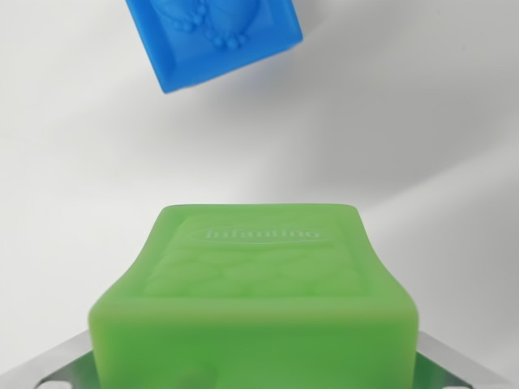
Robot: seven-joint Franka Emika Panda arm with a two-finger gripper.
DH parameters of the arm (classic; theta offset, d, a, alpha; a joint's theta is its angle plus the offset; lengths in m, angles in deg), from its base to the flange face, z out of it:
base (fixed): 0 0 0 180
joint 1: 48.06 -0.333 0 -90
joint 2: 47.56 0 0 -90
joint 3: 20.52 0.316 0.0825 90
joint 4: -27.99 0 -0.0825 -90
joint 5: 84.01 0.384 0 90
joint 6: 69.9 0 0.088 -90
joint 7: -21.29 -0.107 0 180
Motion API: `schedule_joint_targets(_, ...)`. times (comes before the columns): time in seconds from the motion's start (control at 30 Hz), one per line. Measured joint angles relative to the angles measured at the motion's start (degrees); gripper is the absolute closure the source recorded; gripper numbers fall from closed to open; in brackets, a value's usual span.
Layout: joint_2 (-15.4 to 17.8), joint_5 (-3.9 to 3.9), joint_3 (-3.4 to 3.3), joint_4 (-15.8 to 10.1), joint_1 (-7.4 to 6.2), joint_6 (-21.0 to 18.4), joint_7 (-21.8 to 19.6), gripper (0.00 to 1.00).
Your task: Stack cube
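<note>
Close up in the wrist view, a green cube (255, 300) fills the lower middle, clamped between the jaws, whose metal fingers (61, 369) show at both bottom corners. Well apart, a tilted blue cube (212, 36) lies on the white counter (422, 121) at top.

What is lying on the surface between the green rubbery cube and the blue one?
Nothing: in the wrist view, only bare white surface separates the soft green embossed cube from the blue embossed cube.

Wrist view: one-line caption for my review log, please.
Green cube held close between the gripper fingers; blue cube on the white surface ahead.
</note>
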Motion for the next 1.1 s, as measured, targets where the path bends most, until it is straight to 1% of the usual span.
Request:
schedule_joint_targets(0.6, -1.4, 0.01, 0.05, 5.6, 1.66, -4.1, 9.3, 1.00)
schedule_joint_targets(1.1, -3.1, 0.01, 0.08, 10.8, 2.95, -7.7, 17.4, 1.00)
